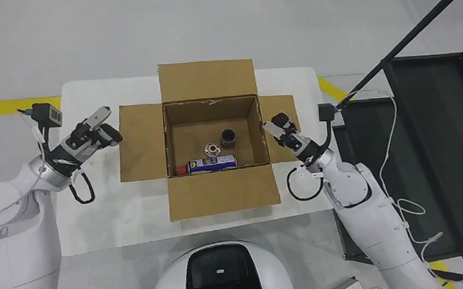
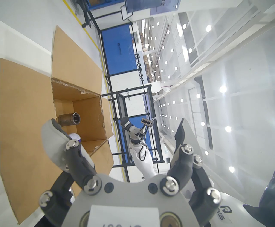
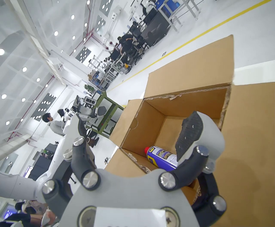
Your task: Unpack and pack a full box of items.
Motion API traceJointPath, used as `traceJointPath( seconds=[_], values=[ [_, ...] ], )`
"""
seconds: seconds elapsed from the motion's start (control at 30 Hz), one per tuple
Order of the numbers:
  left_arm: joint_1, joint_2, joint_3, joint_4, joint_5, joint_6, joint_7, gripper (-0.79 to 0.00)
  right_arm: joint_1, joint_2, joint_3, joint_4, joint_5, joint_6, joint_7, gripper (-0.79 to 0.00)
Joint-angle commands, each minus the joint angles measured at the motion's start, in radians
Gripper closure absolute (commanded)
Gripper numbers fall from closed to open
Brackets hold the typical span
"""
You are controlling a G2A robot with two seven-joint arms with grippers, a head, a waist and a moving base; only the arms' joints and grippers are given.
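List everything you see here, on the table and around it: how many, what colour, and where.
table: one, white, under the box
cardboard box: one, brown, mid-table, open with all four flaps spread flat
spray can: one, blue with a red cap, lying on the box floor along the near wall
metal cylinder: one, dark, on the box floor behind the can
small metal part: one, grey, between the cylinder and the can
rack: one, black, beside the table on the robot's right
floor tape: two strips, yellow, on the floor either side of the table
left claw: one, grey and black, open, outside the box's left flap
right claw: one, grey and black, open, over the right flap
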Motion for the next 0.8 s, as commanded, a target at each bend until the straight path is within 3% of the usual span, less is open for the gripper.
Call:
traceJointPath(
  seconds=[0.0,0.23,0.33,0.77],
  values=[
    [-0.036,0.007,0.005,0.054,0.001,-0.015,-0.055,-0.785,0.035,-0.002,-0.034,0.012,-0.04,0.004,0.039,-0.785],
    [-0.173,0.029,0.016,0.23,0.015,-0.082,-0.148,-0.785,0.147,-0.016,-0.158,0.058,-0.264,0.041,0.073,-0.785],
    [-0.173,0.029,0.016,0.23,0.015,-0.082,-0.148,-0.785,0.195,-0.022,-0.197,0.093,-0.323,0.067,0.097,-0.785],
    [-0.173,0.029,0.016,0.23,0.015,-0.082,-0.148,-0.785,0.195,-0.022,-0.197,0.093,-0.323,0.067,0.097,-0.785]
  ],
)
